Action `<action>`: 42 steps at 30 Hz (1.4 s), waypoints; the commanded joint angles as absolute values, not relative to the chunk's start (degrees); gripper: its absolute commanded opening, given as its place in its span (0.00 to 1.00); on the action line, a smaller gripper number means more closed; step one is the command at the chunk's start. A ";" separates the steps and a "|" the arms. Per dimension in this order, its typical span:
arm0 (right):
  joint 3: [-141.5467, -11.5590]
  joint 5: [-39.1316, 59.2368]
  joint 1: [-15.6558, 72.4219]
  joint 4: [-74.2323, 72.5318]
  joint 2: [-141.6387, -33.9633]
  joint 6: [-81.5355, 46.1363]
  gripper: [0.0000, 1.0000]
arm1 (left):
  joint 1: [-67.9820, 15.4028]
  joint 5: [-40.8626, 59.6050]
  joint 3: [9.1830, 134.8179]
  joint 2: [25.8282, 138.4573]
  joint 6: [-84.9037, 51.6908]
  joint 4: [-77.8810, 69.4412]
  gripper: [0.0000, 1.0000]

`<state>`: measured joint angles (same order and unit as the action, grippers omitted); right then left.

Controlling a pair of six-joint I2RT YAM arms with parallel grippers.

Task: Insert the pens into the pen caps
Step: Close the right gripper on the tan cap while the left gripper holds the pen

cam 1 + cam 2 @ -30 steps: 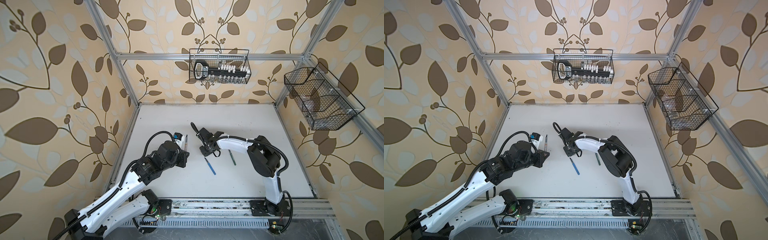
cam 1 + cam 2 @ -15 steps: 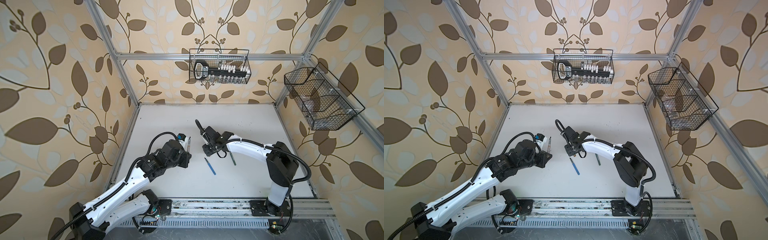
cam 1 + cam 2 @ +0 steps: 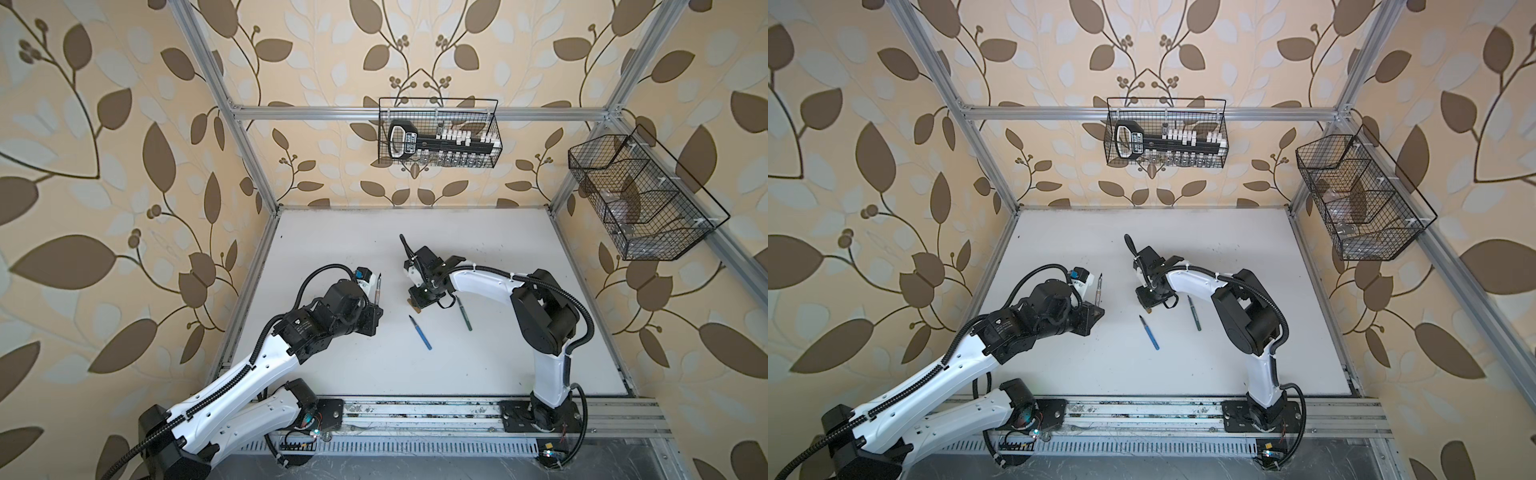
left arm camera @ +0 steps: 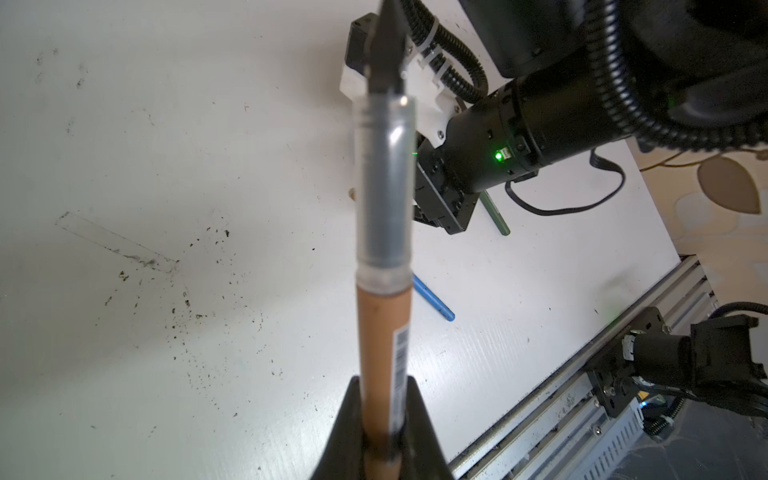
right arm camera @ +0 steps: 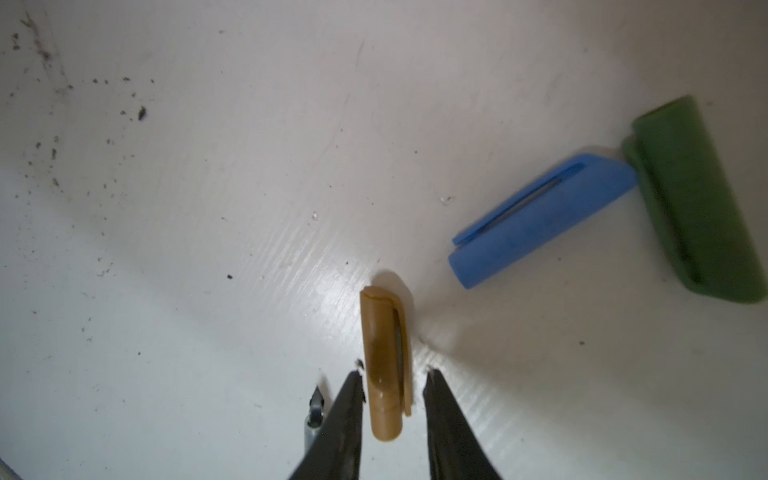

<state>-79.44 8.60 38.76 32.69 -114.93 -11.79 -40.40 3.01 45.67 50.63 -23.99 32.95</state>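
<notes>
None capped yet. Left end effector (image 4: pixel 384 386) clamps the orange-brown pen (image 4: pixel 384 332); right end effector (image 5: pixel 392 378), jaws parted, straddles the orange-brown cap (image 5: pixel 380 340). Blue pen (image 3: pixel 420 332), green pen (image 3: pixel 464 313), blue cap (image 5: pixel 536 220) and green cap (image 5: pixel 698 208) lie untouched.

Matt plastic blue cap (image 5: pixel 540 216), glossy table (image 5: pixel 208 249)

No legible text anywhere, only a blurred barcode strip (image 4: pixel 401 362) on the orange-brown pen (image 4: pixel 384 249)

The orange-brown pen (image 4: pixel 384 353) sits clamped in the left claw (image 4: pixel 380 399), dark tip pointing outward. The orange-brown cap (image 5: pixel 384 365) lies between the parted fingers of the right claw (image 5: pixel 392 374). Just beyond it the blue cap (image 5: pixel 540 220) and green cap (image 5: pixel 698 203) touch. The blue pen (image 3: pixel 419 337) and green pen (image 3: pixel 464 313) lie flat near that claw.
</notes>
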 commanded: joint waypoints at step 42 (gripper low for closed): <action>-89.06 -2.41 42.58 39.10 -117.91 -9.60 0.26 | -39.99 1.99 47.29 49.79 -22.64 33.75 0.09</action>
